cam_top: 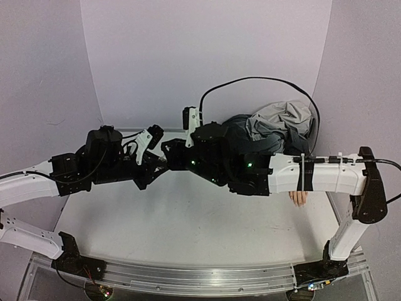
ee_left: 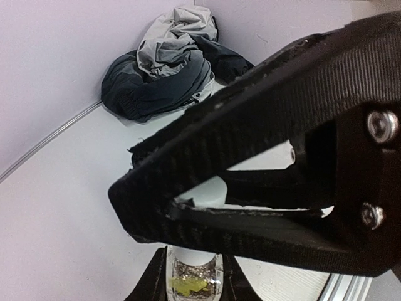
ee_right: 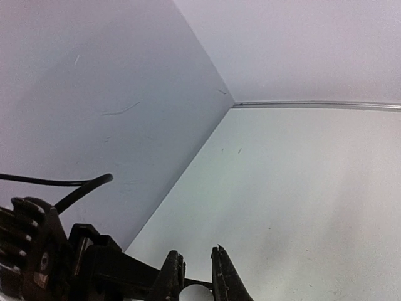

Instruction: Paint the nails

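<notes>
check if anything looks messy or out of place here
The dark grey fabric jacket lies crumpled in a heap in the back right corner. The pale peach mannequin hand only pokes its fingertips out from under the right arm, mostly hidden.

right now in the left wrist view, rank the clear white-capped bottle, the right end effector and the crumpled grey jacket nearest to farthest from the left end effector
1. Small clear white-capped bottle: between the left end effector's own fingers, bottom centre.
2. Right end effector: just beyond, at the bottle's cap.
3. Crumpled grey jacket: far corner, top.
</notes>
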Tool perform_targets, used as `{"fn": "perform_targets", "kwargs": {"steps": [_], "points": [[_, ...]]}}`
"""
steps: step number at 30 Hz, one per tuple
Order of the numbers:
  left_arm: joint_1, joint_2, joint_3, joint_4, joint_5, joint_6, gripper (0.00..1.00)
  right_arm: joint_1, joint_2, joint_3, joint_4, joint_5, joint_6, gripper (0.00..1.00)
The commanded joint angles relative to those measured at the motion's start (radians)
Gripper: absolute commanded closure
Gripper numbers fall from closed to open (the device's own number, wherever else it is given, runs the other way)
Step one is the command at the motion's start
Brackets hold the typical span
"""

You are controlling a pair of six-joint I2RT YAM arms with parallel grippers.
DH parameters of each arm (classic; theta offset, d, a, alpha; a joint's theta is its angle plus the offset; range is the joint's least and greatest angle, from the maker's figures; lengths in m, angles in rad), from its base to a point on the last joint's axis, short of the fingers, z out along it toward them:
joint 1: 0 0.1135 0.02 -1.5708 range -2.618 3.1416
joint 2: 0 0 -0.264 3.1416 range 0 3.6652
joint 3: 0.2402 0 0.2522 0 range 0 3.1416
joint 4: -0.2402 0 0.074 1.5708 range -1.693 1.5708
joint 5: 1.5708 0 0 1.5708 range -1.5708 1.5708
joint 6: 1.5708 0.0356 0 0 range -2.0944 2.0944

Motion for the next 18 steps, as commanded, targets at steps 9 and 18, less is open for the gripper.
{"fn": "perform_targets", "kwargs": {"steps": [9,18], "points": [[0.057,-0.019,0.003,0.050,-0.068,-0.022,1.00,-0.005,-0.153,-0.067,-0.026,-0.086,-0.151,0.52],[0.156,-0.024,0.055,-0.044,0.412,-0.049,1.00,-0.220,-0.221,-0.248,0.176,-0.766,-0.150,0.17]]}}
